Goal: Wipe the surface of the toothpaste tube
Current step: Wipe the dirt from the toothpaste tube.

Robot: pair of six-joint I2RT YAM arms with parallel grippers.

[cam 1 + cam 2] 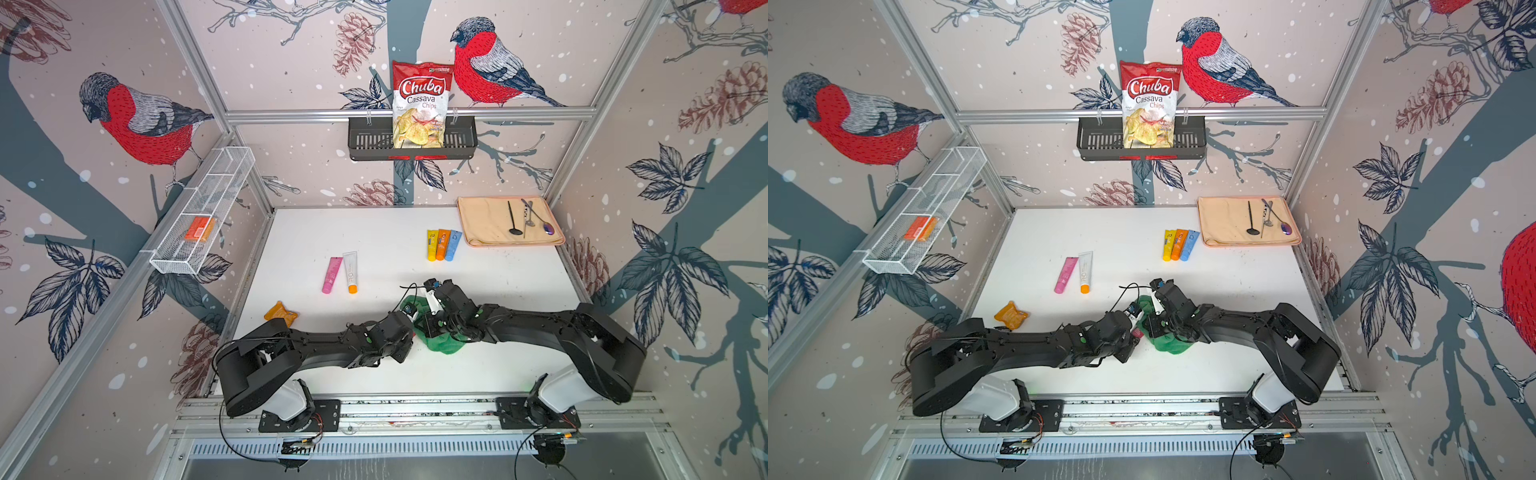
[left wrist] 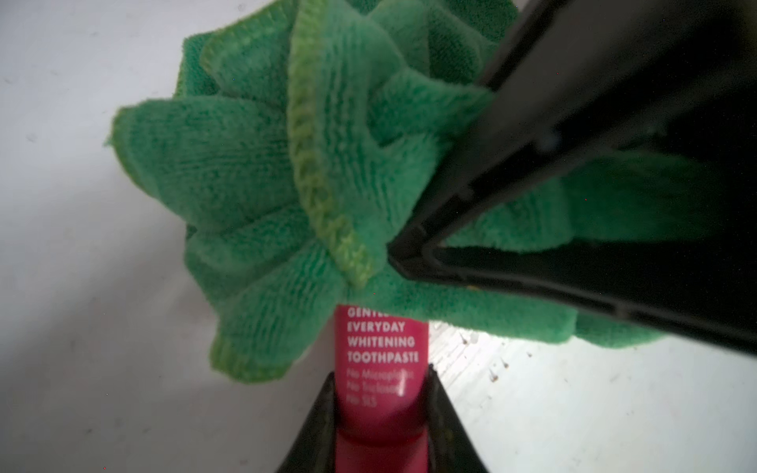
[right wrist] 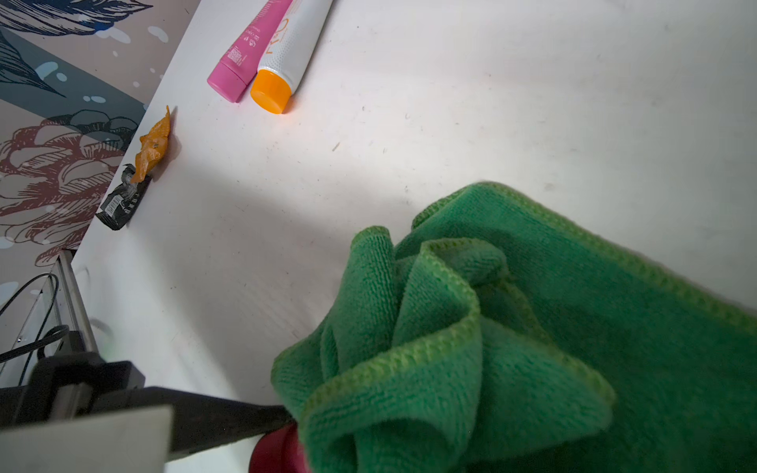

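My left gripper [image 2: 381, 383] is closed narrow on the toothpaste tube [image 2: 381, 340], seemingly near its cap end, above the table [image 1: 415, 232] at front middle. The far end is buried in the green cloth [image 2: 262, 184] that my right gripper [image 2: 413, 256] pinches nearly shut. I judge the tube light, soft-walled, glossy and slippery, best held by the stiffer shoulder.

place: robot lab cell | cues: aluminium frame [image 1: 409, 113], printed panels [image 1: 291, 50], mounting rail [image 1: 415, 409]
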